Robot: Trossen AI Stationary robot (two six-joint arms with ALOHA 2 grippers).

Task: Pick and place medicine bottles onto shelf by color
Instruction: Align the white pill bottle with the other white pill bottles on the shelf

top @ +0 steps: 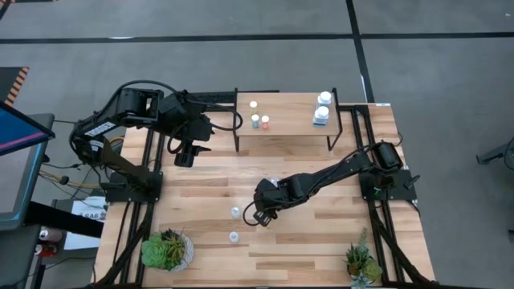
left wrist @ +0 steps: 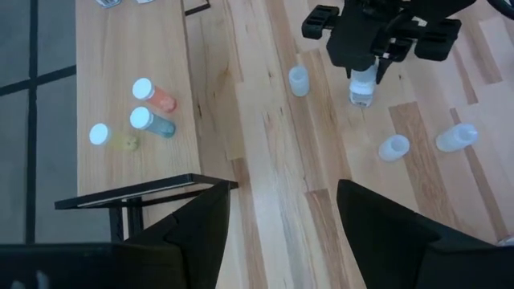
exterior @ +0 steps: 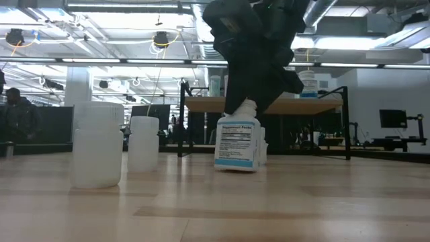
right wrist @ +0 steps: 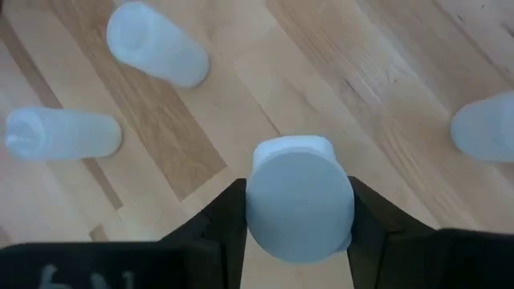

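Right fingers (right wrist: 297, 221) pinch a white-capped bottle (right wrist: 299, 201) on plank table (right wrist: 241, 88); left fingers (left wrist: 281, 221) apart

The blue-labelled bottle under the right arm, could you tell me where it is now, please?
The blue-labelled bottle stands mid-table, between the right gripper's fingers, with three pale bottles nearby and the shelf beyond.

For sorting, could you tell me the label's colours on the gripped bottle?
White with blue bands on the bottle; low view shows it best.
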